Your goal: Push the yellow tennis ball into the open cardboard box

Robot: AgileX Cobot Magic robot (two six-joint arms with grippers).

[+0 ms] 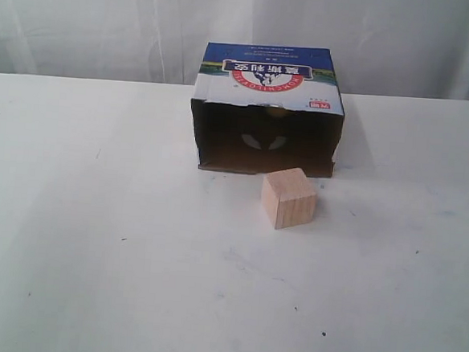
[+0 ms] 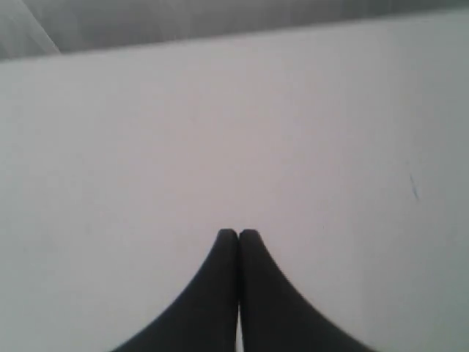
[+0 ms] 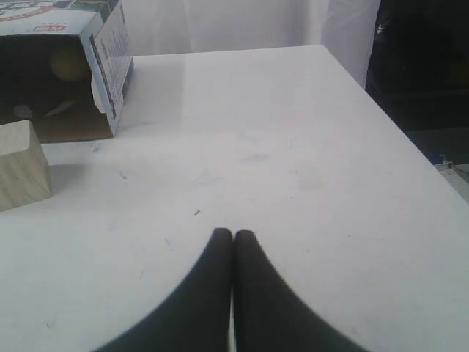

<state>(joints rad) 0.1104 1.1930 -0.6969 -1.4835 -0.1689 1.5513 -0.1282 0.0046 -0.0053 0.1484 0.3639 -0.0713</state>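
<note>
The open cardboard box [image 1: 267, 80] lies at the back middle of the white table, its dark opening facing forward. Deep inside it, in the right wrist view, the yellow tennis ball [image 3: 68, 64] shows dimly within the box [image 3: 110, 51]; in the exterior view only a faint yellow hint sits under the top edge. Neither arm appears in the exterior view. My left gripper [image 2: 238, 233] is shut over bare table with nothing between its fingers. My right gripper [image 3: 233, 234] is also shut and empty, well away from the box.
A pale wooden cube [image 1: 288, 197] stands just in front of the box's opening, also seen as the cube [image 3: 22, 165] in the right wrist view. The table's edge [image 3: 399, 128] drops off to a dark area beside the right gripper.
</note>
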